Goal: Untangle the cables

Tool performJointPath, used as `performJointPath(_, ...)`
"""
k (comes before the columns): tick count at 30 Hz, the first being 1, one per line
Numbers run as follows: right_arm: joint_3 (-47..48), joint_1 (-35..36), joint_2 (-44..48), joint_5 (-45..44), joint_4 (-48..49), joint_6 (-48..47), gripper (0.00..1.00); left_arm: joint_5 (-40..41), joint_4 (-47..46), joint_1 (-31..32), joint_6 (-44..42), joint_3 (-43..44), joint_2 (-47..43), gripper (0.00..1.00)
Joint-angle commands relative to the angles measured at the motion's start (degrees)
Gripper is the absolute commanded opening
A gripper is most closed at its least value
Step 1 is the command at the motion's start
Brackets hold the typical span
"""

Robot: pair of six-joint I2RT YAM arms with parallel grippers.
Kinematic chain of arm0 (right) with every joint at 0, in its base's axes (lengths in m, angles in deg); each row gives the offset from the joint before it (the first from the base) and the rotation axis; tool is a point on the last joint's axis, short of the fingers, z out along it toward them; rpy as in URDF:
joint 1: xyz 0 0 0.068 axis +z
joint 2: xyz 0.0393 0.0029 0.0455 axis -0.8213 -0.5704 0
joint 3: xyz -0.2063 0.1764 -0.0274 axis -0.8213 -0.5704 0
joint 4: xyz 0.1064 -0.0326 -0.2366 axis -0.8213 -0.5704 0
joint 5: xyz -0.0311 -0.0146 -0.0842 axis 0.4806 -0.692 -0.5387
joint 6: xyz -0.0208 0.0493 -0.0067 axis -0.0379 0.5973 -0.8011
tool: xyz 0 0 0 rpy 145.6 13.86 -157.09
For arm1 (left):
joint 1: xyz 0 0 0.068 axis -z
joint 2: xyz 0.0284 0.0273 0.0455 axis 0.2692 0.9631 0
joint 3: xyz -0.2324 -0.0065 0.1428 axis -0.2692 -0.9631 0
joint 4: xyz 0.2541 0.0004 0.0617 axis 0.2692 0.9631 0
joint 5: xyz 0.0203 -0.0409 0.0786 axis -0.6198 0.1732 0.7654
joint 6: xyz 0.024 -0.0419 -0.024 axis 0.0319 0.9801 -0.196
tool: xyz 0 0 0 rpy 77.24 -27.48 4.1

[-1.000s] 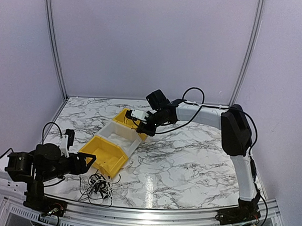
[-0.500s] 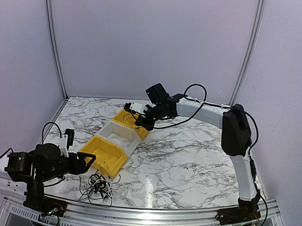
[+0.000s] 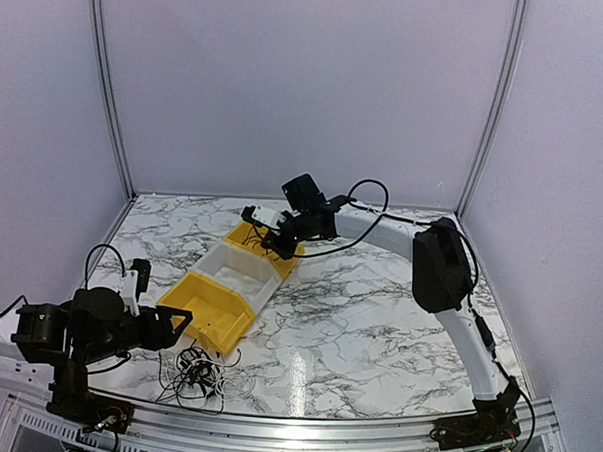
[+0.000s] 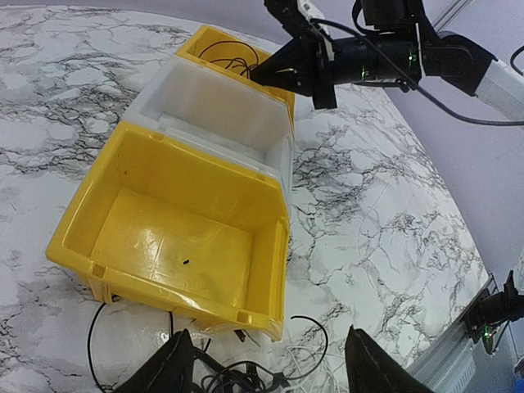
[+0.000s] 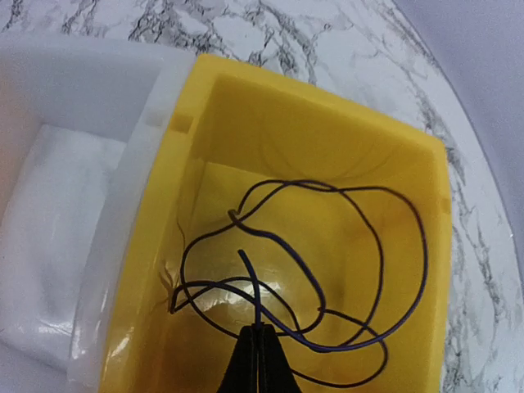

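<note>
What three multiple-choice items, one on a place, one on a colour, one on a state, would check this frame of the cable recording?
1. Where is the tangle of cables? A on the floor; B on the table, between the near yellow bin and the front edge; C inside a drawer.
2. What colour is the middle bin? A white; B yellow; C black.
3. How is the right pincer? A wide open; B shut on nothing; C shut on a black cord over the far yellow bin.
Key: 1 B, the top view shows it on the marble by the front edge; 2 A, it sits between two yellow ones; 3 C, the wrist view shows the cord pinched between the tips.
</note>
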Motion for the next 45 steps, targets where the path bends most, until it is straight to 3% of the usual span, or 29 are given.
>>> performJointPath(1, 1.71, -0.12, -0.69, -0.69, -0.69, 1.37, 0.0, 0.3, 0.99, 0.31, -0.96, 1.99, 0.89, 0.66)
performJointPath(7, -0.58, -0.36, 5.32, -4.45, -0.95, -0.01, 0.26, 1.26, 0.98, 0.31, -0.67, 2.07, 1.56, 0.66)
performJointPath(16, -10.9, -1.59, 19.6, -3.76, -3.37, -3.7, 0.46, 4.57, 6.73, 0.22, 3.69, 3.32, -0.42, 0.76)
performJointPath(20, -16.98, -0.43, 25.81, 0.75, -4.66, -3.79, 0.46, -0.09, 9.82, 0.25, 6.08, 3.31, -2.5, 0.73)
performJointPath(25, -28.29, 4.09, 32.5, 10.98, -5.27, -7.29, 0.32, -6.89, 16.27, 0.22, 9.05, 4.19, 0.02, 0.67)
performJointPath(31, -37.4, 13.22, 33.94, 16.36, -5.01, -14.58, 0.22, -8.19, 17.23, 0.22, 8.86, 6.78, 6.9, 0.66)
performJointPath(38, -37.82, 18.41, 29.38, 20.37, -1.92, -11.47, 0.21, -7.67, 19.78, -0.34, 15.1, 6.28, 8.04, 0.64)
performJointPath(45, -33.18, 23.31, 23.53, 19.88, 1.97, -7.72, 0.24, -7.67, 26.14, -3.42, 15.8, 5.69, 2.29, 0.63)
